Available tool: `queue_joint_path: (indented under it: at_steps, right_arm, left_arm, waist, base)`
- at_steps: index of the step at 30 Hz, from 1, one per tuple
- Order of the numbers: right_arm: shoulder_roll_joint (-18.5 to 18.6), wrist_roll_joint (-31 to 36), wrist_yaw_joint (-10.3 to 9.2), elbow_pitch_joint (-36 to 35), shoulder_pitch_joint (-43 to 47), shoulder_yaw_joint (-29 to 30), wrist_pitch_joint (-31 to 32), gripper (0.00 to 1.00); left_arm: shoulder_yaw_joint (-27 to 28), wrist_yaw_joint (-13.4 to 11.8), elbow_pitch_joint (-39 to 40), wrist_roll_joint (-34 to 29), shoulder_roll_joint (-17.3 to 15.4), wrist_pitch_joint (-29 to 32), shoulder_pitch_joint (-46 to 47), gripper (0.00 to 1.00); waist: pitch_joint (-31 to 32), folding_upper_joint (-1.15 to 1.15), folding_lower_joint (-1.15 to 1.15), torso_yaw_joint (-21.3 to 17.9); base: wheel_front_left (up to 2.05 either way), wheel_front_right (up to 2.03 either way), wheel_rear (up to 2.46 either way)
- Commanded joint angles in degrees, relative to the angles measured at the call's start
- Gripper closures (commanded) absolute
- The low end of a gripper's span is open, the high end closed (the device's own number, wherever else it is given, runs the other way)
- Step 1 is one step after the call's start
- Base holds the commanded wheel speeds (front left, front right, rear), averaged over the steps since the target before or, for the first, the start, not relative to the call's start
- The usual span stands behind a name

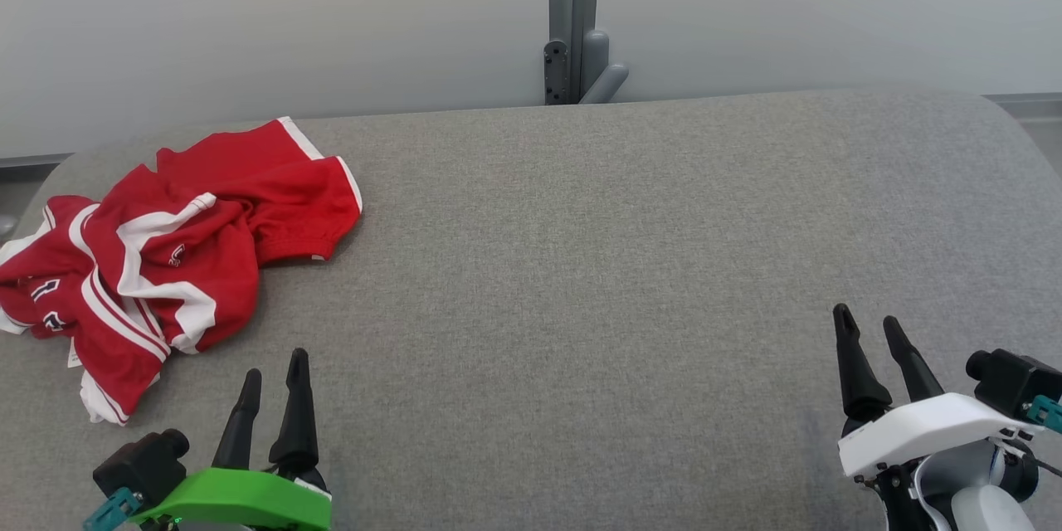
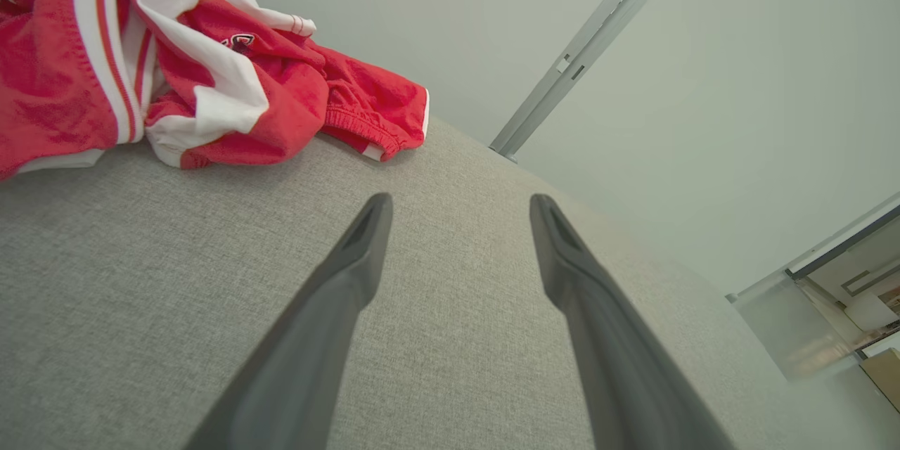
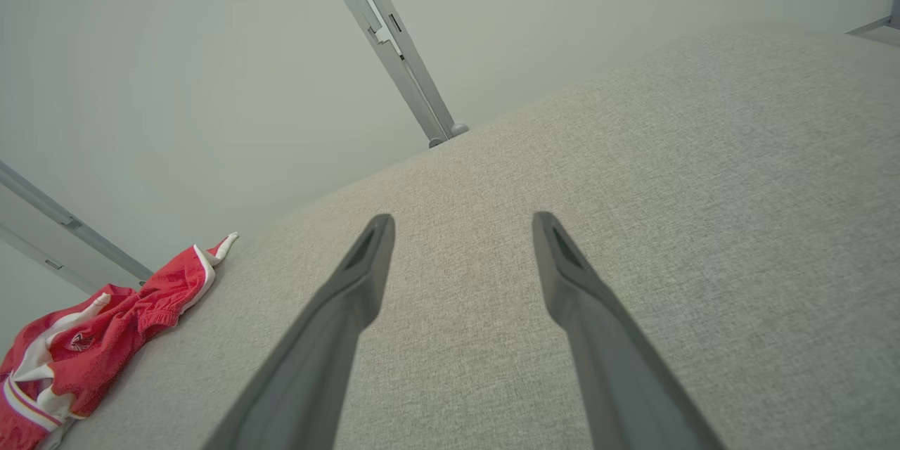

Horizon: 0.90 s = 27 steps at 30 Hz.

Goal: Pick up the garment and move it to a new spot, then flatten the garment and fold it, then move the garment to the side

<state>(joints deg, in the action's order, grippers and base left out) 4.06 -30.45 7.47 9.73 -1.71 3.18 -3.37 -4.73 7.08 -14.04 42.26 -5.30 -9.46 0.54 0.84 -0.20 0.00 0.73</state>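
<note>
At the near left edge of the grey fabric-covered table (image 1: 581, 265), the left gripper (image 1: 275, 363) rises on its green wrist housing, fingers pointing toward the far edge and leaning slightly right. Its jaws stand spread apart with only bare cloth between them, grasping nothing. At the near right corner the right gripper (image 1: 866, 315), on a white housing, leans slightly left. It is likewise released wide and empty, its fingers above the surface.

Just beyond and left of the left gripper, not touching it, the red garment (image 1: 166, 257) with white trim lies crumpled against the table's left edge, reaching toward the far left corner. Behind the far edge a grey post (image 1: 572, 17) stands against a pale wall (image 1: 249, 17).
</note>
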Motion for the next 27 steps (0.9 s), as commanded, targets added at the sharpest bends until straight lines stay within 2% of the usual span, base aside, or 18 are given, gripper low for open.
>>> queue_joint_path:
  at_steps: [1,17,27]
  right_arm:
    - [0.8,2.6,0.02,-1.2,0.6,-0.6,-1.0,0.0]
    - [1.3,12.9,0.03,-2.9,2.7,-2.1,-4.3,0.0]
    - [0.9,16.7,0.02,-2.8,3.5,-2.3,-6.0,0.0]
  left_arm:
    - [0.3,0.2,1.1,-2.7,-0.8,-0.6,-0.6,0.0]
    - [1.6,0.4,3.0,-12.9,-1.4,-2.2,-3.8,0.0]
    - [2.4,0.4,3.5,-17.3,-1.6,-3.0,-5.2,0.0]
  waist:
    - [0.0,0.09,0.0,0.0]
    - [0.4,0.12,0.0,-0.1]
    - [0.7,0.14,0.0,0.2]
  base:
    - [0.0,0.0,0.0]
    - [0.0,0.0,0.0]
    - [0.0,0.0,0.0]
